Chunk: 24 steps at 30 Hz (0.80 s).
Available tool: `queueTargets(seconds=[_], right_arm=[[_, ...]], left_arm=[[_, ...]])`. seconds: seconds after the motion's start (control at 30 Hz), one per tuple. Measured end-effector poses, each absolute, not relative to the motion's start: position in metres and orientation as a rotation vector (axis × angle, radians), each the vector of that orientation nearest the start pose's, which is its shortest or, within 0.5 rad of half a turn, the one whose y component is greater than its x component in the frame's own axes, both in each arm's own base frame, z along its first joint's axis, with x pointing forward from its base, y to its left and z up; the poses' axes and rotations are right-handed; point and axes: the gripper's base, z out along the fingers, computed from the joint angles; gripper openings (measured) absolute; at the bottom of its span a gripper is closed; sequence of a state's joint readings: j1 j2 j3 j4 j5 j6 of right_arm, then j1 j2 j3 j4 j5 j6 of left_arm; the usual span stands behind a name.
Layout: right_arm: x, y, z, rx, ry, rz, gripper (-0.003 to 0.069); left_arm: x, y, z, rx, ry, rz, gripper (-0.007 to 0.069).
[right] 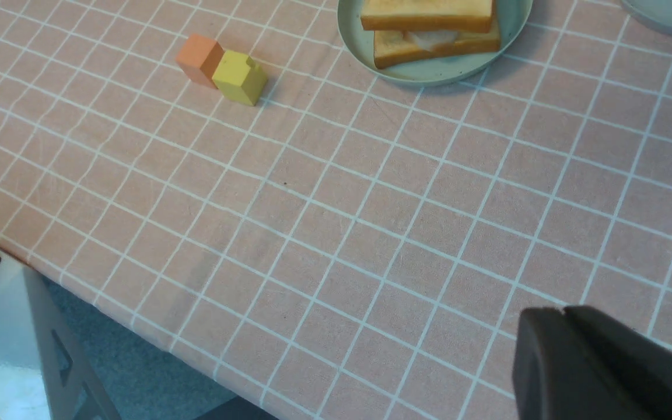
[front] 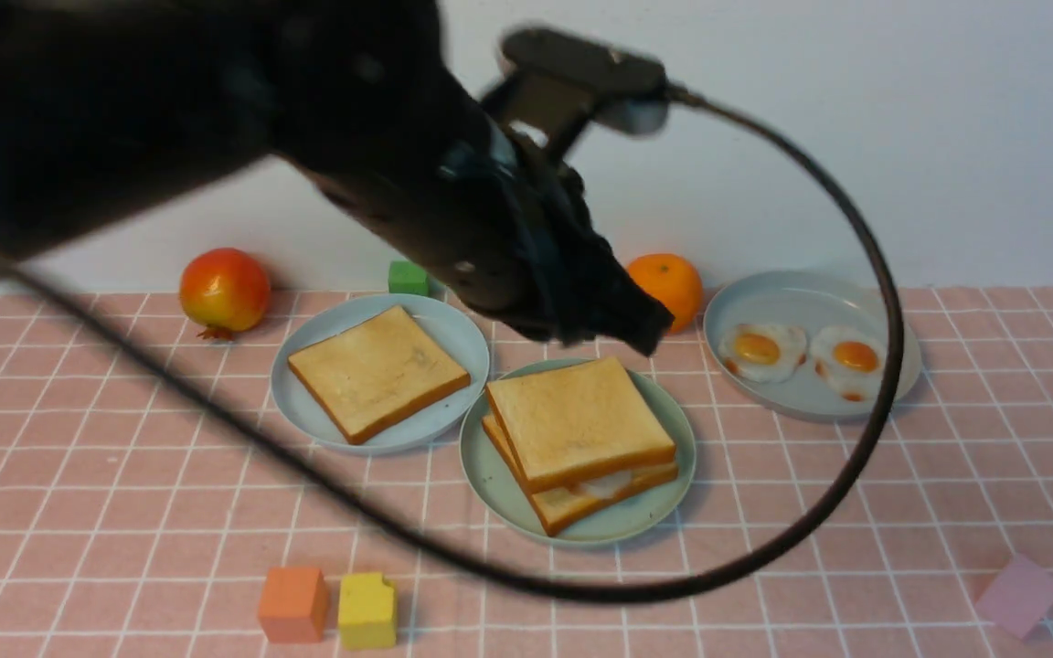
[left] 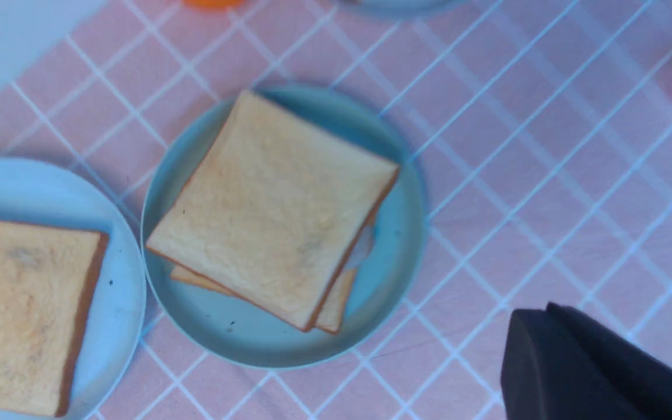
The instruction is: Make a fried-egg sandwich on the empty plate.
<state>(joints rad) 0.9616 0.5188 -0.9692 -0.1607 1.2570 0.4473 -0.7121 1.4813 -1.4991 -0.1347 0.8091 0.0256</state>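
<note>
One fried-egg sandwich (front: pixel 581 439) sits on your mint-green plate (front: pixel 492 468); your left gripper (front: pixel 641 324) hovers over it, closed and empty; right gripper (right: pixel 563 315) closed too.

Fried-egg sandwich (front: pixel 581 439), toast slices askew, egg white peeking, on mint-green plate (front: pixel 490 466)

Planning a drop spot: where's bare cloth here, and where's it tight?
Free: near strip between yellow cube and pink cube, in front of the mint-green plate; also left of the orange cube. Crowded: far row, toast plate to egg plate.
</note>
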Motion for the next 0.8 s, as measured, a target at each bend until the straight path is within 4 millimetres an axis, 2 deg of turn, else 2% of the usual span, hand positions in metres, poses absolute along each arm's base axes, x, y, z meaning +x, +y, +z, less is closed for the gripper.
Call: queueTargets(seconds=[0.03,0.07,0.1,0.13,0.17,0.23,0.37,0.4,0.43,0.53,0.67,0.8], right_arm=[[0.036,0.028,0.385,-0.569,2.257,0.534,0.0067],[0.036,0.027,0.385,-0.568,2.254,0.536,0.0067],[0.034,0.025,0.386,-0.564,2.243,0.545,0.0069],[0.034,0.024,0.386,-0.563,2.241,0.547,0.0069],[0.032,0.022,0.386,-0.56,2.233,0.553,0.0071],[0.031,0.021,0.386,-0.557,2.227,0.558,0.0072],[0.031,0.02,0.387,-0.557,2.225,0.557,0.0059],[0.031,0.02,0.387,-0.557,2.225,0.557,0.0052],[0.031,0.02,0.387,-0.557,2.225,0.557,0.0024],[0.032,0.021,0.388,-0.555,2.211,0.567,-0.0005],[0.031,0.022,0.388,-0.557,2.206,0.59,-0.0006],[0.03,0.023,0.388,-0.559,2.21,0.6,-0.0006]], left_arm=[[0.226,-0.209,0.406,0.766,2.148,-0.554,0.0013],[0.222,-0.206,0.408,0.762,2.14,-0.567,0.0012],[0.198,-0.188,0.416,0.74,2.086,-0.623,0.0012],[0.187,-0.18,0.416,0.736,2.064,-0.643,0.0012],[0.159,-0.159,0.41,0.717,2.003,-0.695,0.0012],[0.13,-0.136,0.397,0.69,1.915,-0.745,0.0012],[0.102,-0.108,0.353,0.6,1.822,-0.789,0.0012],[0.097,-0.104,0.351,0.574,1.793,-0.803,0.0012],[0.089,-0.095,0.335,0.517,1.767,-0.827,0.0012],[0.074,-0.075,0.317,0.419,1.665,-0.85,0.0012],[0.053,-0.052,0.3,0.376,1.517,-0.84,0.0012],[0.042,-0.043,0.291,0.367,1.455,-0.846,0.0012]])
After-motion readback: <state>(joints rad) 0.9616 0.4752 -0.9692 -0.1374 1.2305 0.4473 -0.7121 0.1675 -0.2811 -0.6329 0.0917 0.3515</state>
